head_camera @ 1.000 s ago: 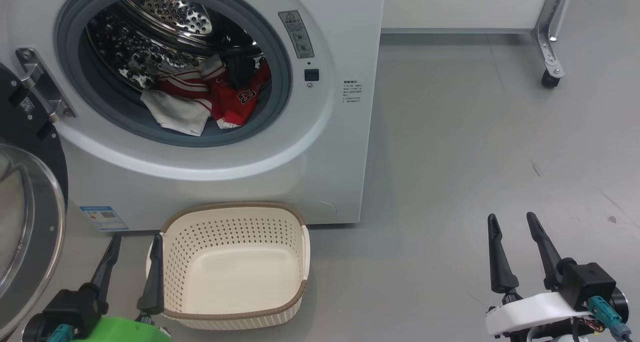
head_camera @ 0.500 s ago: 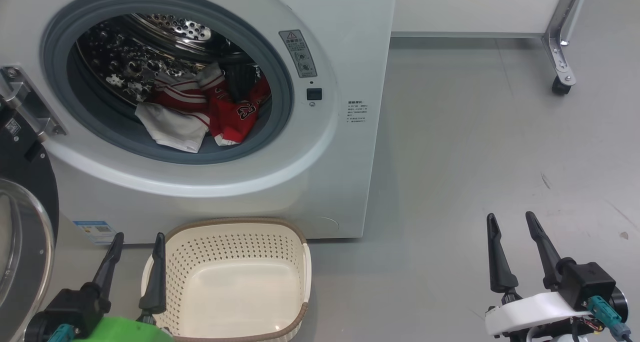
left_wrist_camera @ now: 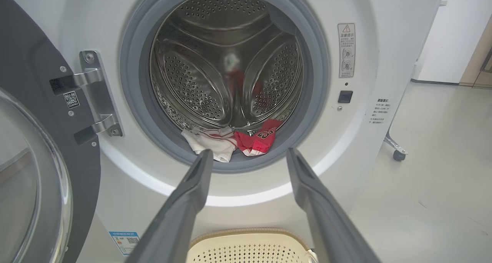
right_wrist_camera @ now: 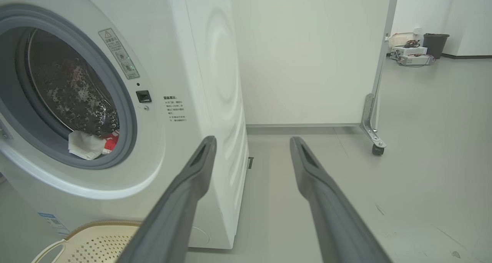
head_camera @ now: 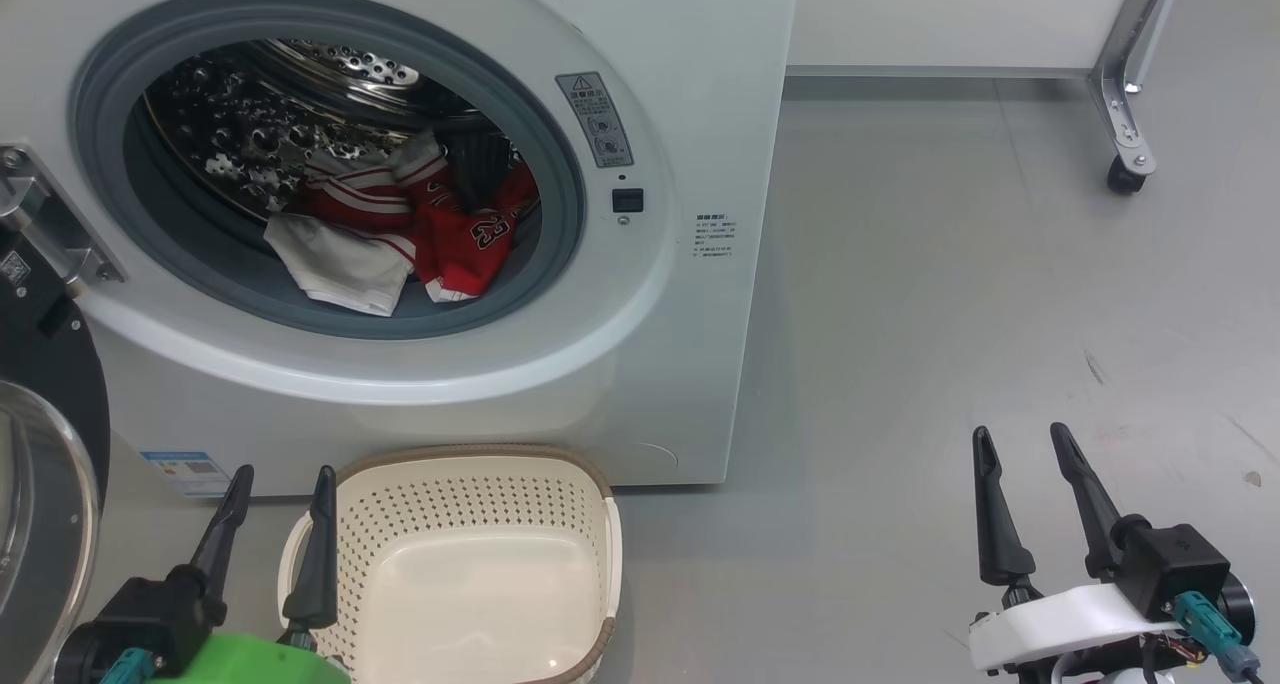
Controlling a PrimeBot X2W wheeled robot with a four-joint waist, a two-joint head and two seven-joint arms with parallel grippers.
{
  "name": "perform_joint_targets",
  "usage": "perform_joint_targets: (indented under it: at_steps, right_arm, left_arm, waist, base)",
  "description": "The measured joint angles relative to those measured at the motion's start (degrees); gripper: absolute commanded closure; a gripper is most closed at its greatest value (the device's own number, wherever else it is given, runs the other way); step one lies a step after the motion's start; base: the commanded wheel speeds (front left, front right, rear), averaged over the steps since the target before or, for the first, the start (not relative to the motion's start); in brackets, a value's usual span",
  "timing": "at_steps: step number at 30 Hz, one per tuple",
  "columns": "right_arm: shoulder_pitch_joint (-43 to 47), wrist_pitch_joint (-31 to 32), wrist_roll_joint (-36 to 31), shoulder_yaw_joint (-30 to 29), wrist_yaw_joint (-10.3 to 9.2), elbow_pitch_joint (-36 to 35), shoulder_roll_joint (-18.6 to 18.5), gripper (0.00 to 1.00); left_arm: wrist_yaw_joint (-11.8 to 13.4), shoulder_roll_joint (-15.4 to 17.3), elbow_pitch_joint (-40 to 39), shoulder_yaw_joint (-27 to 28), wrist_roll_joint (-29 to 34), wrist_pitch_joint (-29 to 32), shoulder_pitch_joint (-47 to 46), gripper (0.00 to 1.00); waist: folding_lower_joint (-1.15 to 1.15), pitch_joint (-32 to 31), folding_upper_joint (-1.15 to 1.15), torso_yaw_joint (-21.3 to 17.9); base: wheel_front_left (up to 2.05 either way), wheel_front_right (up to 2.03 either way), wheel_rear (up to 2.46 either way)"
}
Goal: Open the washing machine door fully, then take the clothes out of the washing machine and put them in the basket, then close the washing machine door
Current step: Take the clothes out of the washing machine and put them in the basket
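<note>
The washing machine door stands open, the clothes inside.
We see the door at the left edge and the clothes, perhaps two garments, low in the washing machine at upper left. The basket sits bottom centre. Our left gripper and right gripper gape wide, empty.

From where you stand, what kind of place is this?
Likely a lab or test room staged as a laundry corner, not a home: a washer with a basket before it on a grey floor, a white partition on casters, and equipment boxes and a bin beyond.
</note>
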Motion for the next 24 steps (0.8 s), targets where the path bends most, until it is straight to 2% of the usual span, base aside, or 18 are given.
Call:
perform_joint_targets:
  at_steps: [24]
  right_arm:
    - [0.0, 0.0, 0.0, 0.1, -0.01, 0.0, 0.0, 0.0]
  left_arm:
    - [0.0, 0.0, 0.0, 0.0, 0.1, 0.0, 0.0, 0.0]
  waist:
    - [0.0, 0.5, 0.0, 0.2]
  base:
    - [0.0, 0.0, 0.0]
